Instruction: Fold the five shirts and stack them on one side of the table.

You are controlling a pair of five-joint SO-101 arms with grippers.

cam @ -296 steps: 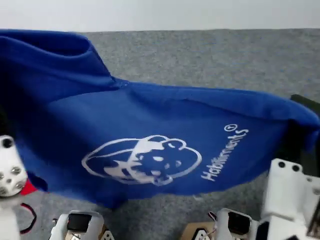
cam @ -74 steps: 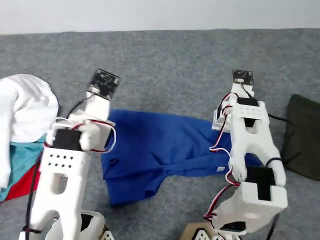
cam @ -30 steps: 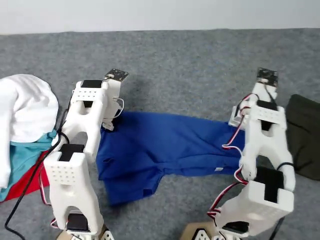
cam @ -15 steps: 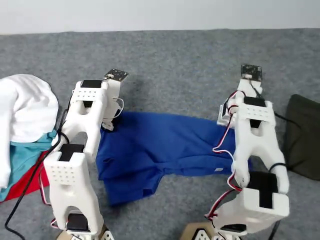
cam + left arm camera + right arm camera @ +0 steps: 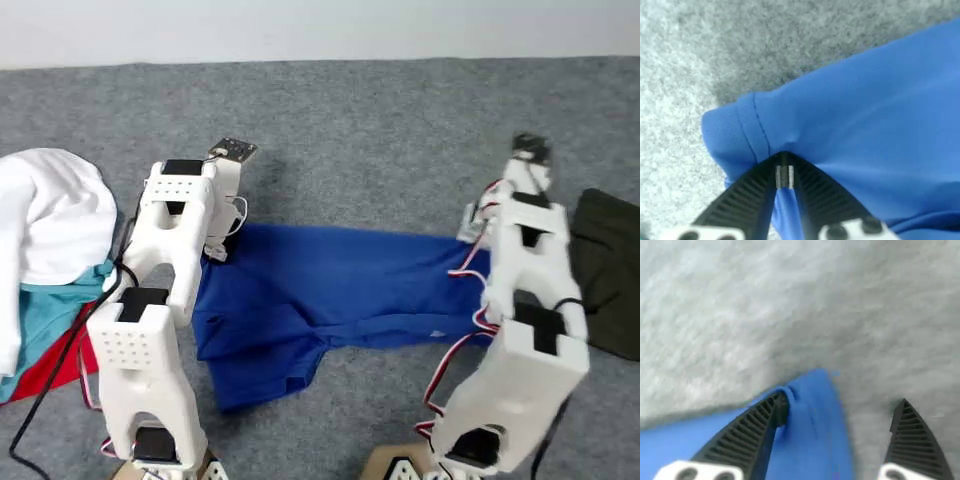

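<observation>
At both ends of the blue shirt: left pincer clamped, right pincer open.

Between its black ribbed fingers, the left pincer [image 5: 784, 176] is closed tight on a pinched fold of the blue shirt [image 5: 865, 110], just beside a stitched hem, with cloth bunching up to the tips. The right pincer [image 5: 842, 410] stands spread wide, one finger [image 5: 765, 420] touching the shirt's corner and the other over bare grey felt. From above, the shirt [image 5: 330, 290] lies rumpled across the middle of the grey table [image 5: 380, 130] between the two white arms, a sleeve trailing toward the near edge. Out on the left arm's side a white shirt [image 5: 50, 215] lies over a teal garment [image 5: 40, 305] and a red garment [image 5: 50, 365]. On the right arm's side a dark green garment [image 5: 605, 280] rests near the table edge.
</observation>
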